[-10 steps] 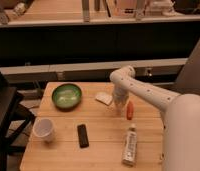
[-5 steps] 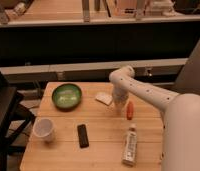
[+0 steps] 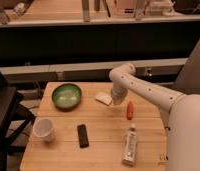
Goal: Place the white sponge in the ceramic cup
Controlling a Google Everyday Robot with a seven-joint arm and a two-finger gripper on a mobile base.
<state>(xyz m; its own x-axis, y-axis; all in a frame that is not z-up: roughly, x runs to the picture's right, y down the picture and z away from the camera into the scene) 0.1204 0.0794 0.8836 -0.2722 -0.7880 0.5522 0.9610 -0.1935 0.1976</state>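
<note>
Reaching for the white sponge (image 3: 103, 98), as it seems: grasp step in hand, carrying not yet begun. Holding the gripper (image 3: 118, 96) low above the wooden table (image 3: 103, 157), with the sponge just beside it on its left in the view, flat on the wood. Cannot tell the state of the gripper: wide, narrow or gripping. Seeing the ceramic cup (image 3: 43, 130) well apart from the gripper, further left and nearer to the camera, upright. Needing next, probably: closing on the sponge, lifting it clear, carrying it leftward past the green bowl (image 3: 67, 96) just left of the sponge, then releasing over the cup mouth.
</note>
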